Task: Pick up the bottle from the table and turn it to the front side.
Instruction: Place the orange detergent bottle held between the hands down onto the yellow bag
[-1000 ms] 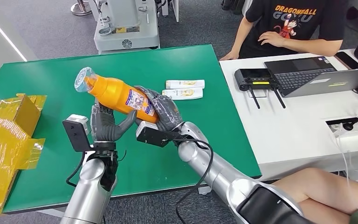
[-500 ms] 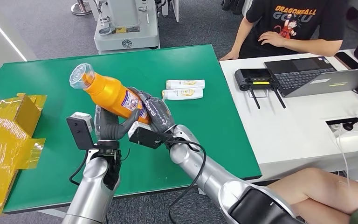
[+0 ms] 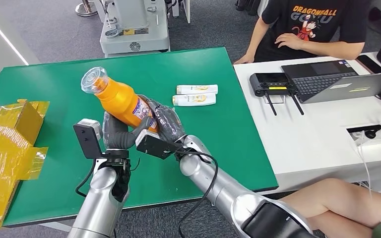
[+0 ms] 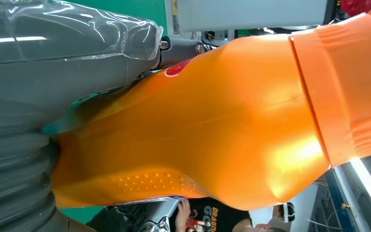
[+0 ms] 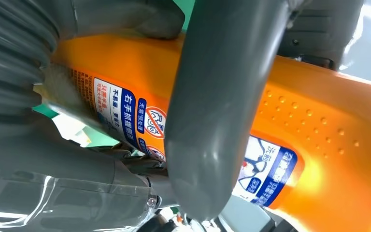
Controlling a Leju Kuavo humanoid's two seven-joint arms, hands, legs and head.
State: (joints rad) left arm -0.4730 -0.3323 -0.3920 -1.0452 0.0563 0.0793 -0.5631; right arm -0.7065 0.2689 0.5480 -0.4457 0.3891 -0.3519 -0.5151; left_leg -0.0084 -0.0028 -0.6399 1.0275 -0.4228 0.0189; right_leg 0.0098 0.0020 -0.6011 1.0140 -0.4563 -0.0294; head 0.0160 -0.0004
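Observation:
An orange bottle (image 3: 119, 99) with a clear-wrapped cap and a blue-and-white label is lifted above the green table (image 3: 218, 129), tilted with its cap up and to the left. My right hand (image 3: 166, 121) grips its lower body from the right. My left hand (image 3: 116, 135) is open beside the bottle on the left. In the left wrist view the bottle (image 4: 212, 121) shows its plain orange side against my left hand (image 4: 38, 111). In the right wrist view my right hand (image 5: 212, 111) lies across the bottle's label (image 5: 140, 121).
Two small white tubes (image 3: 196, 94) lie on the table to the right of the bottle. Crumpled yellow packaging (image 3: 7, 144) sits at the left edge. To the right is a white desk (image 3: 317, 139) with a laptop (image 3: 347, 79), and a person (image 3: 307, 29) sits beyond it.
The bottle has tipped more upright, its cap rising and swinging slightly right again. My right hand has moved a little left and down with it and still holds it; my left hand has hardly moved.

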